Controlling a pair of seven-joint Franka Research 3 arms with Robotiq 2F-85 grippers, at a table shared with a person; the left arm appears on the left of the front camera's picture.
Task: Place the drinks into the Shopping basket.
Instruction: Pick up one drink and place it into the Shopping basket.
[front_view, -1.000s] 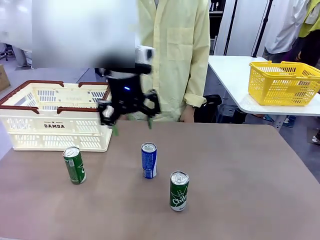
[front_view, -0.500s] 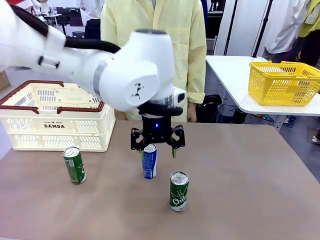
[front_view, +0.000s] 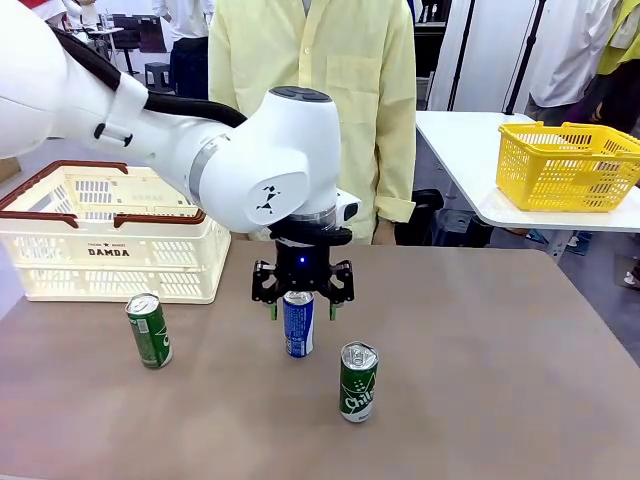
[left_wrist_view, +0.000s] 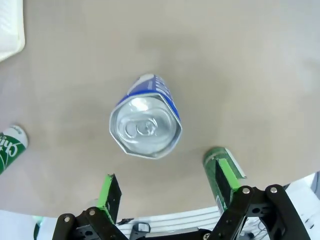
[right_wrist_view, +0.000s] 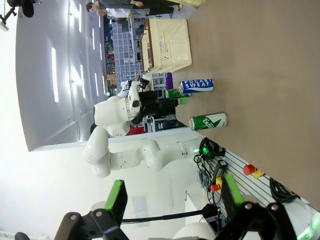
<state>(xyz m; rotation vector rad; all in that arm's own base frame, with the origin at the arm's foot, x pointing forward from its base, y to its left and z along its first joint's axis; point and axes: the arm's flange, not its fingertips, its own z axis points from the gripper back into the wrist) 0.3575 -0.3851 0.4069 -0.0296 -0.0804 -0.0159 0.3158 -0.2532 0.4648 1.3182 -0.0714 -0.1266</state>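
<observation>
A blue drink can (front_view: 298, 326) stands upright mid-table. My left gripper (front_view: 301, 309) hangs open right over it, one green-padded finger on each side of its silver top, not touching. From the left wrist, the blue can's top (left_wrist_view: 145, 128) sits just beyond the open left gripper (left_wrist_view: 167, 186). One green can (front_view: 149, 331) stands to the left, another green can (front_view: 358, 382) nearer me. The cream Shopping basket (front_view: 110, 235) sits at the far left. My right gripper (right_wrist_view: 174, 197) is open and far from the table, with nothing between its fingers.
A person in a pale yellow coat (front_view: 330, 110) stands at the far edge behind the blue can. A yellow mesh basket (front_view: 568, 165) rests on a separate white table at the right. The nearer green can (left_wrist_view: 218, 162) lies partly behind one left finger.
My left arm has swung from beside the Shopping basket to the middle of the table and come down over the blue can. The cans have not moved.
</observation>
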